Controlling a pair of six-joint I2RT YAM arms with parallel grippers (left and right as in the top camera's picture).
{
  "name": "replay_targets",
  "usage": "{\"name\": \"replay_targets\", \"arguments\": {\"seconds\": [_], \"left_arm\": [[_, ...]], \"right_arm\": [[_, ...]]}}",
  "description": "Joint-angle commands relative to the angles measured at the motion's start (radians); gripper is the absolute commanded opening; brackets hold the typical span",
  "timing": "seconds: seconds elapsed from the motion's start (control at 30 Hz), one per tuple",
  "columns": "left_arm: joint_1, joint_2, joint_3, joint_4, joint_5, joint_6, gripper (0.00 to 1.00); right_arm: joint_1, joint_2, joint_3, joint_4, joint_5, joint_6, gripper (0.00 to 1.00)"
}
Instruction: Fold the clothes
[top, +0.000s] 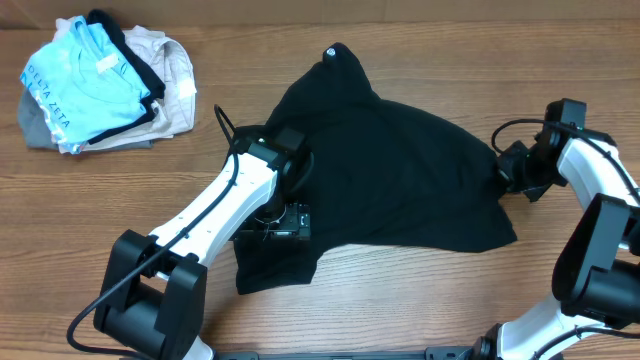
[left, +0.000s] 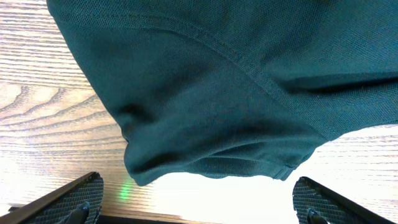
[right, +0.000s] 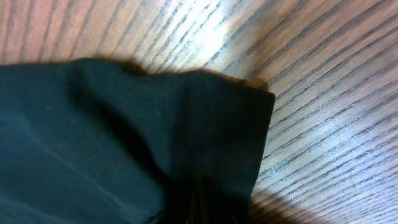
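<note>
Here, a black T-shirt (top: 400, 170) lies crumpled on the wooden table (top: 400, 300).
Left gripper (left: 199, 200) hangs over it, fingers spread wide; right gripper (top: 504, 172) is pinched together on its edge.

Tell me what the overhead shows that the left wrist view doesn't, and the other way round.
Only overhead: the whole shirt lying crumpled, a pile of other clothes at the far left corner, both arms, and the right gripper at the shirt's right edge. Only left wrist: a sleeve hem and seam close up. Both: the black shirt on the wooden table.
</note>
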Motion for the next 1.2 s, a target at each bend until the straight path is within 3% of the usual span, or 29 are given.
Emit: {"name": "replay_targets", "arguments": {"seconds": [0.0, 0.4, 0.83, 1.17], "left_arm": [[-0.003, -0.005, -0.005, 0.000, 0.004, 0.005, 1.00], [-0.003, -0.005, -0.005, 0.001, 0.004, 0.005, 1.00], [-0.003, -0.005, -0.005, 0.001, 0.004, 0.005, 1.00], [-0.003, -0.005, -0.005, 0.011, 0.003, 0.005, 1.00]], "right_arm": [[-0.003, 0.001, -0.007, 0.018, 0.010, -0.006, 0.04], [-0.002, 0.003, -0.056, 0.058, -0.002, 0.051, 0.04], [-0.002, 0.011, -0.151, 0.242, 0.008, 0.065, 0.04], [-0.002, 0.228, -0.150, 0.473, 0.013, 0.121, 0.04]]}}
